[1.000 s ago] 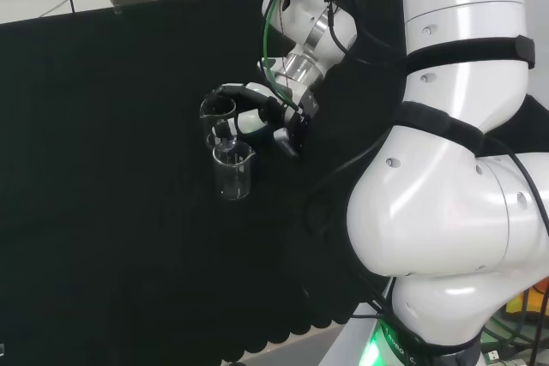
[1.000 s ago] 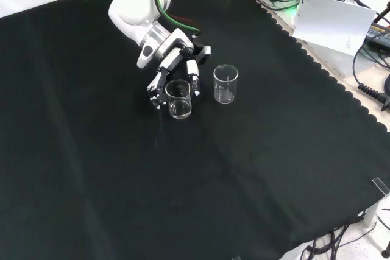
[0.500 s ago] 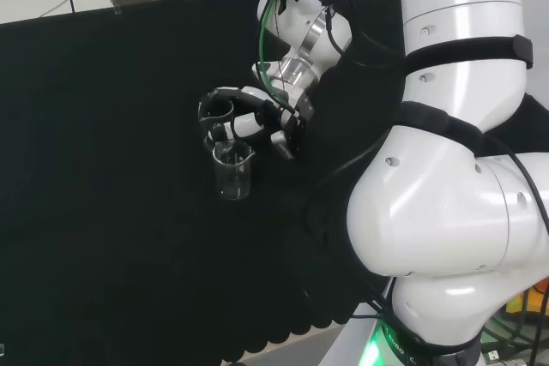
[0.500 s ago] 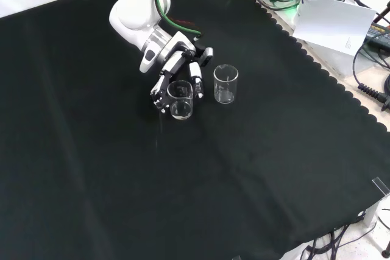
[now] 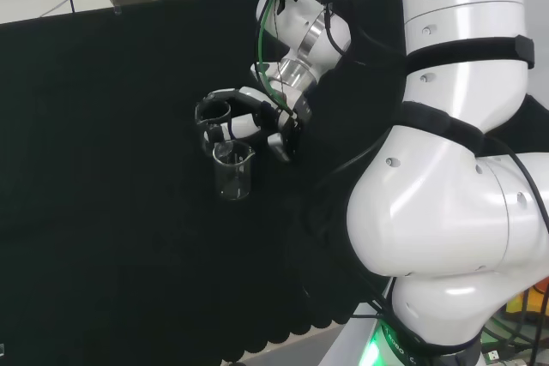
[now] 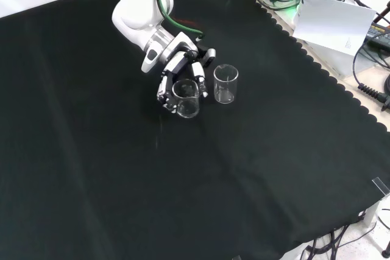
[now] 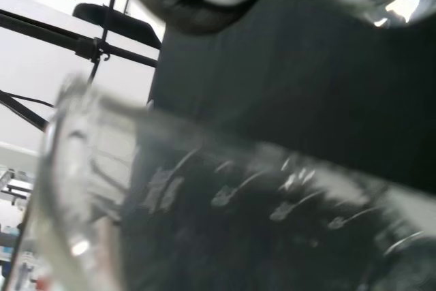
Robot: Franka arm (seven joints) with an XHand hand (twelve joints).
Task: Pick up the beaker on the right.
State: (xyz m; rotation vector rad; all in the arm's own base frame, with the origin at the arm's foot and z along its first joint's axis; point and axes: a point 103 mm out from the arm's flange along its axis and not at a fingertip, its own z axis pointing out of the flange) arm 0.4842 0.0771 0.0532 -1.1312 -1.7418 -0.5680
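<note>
Two clear glass beakers are on the black cloth. In the front view the hand (image 6: pixel 175 65) has its fingers (image 6: pixel 163 91) curled round the left beaker (image 6: pixel 186 97), which leans a little. The second beaker (image 6: pixel 225 83) stands upright just to its right, apart from the hand. In the head view the held beaker (image 5: pixel 214 113) sits in the hand (image 5: pixel 260 114), farther off than the free beaker (image 5: pixel 232 171). The wrist view has the held beaker's wall (image 7: pixel 225 202) close and large.
The arm's big white links (image 5: pixel 455 169) take up the right of the head view. Past the cloth's scalloped edge (image 6: pixel 317 59) at the front view's upper right lie a sheet of paper (image 6: pixel 332 22) and cables. Bare cloth lies below and left of the beakers.
The hand, with the beaker in its fingers, has shifted slightly right in the front view and the beaker now leans. The other beaker has not moved.
</note>
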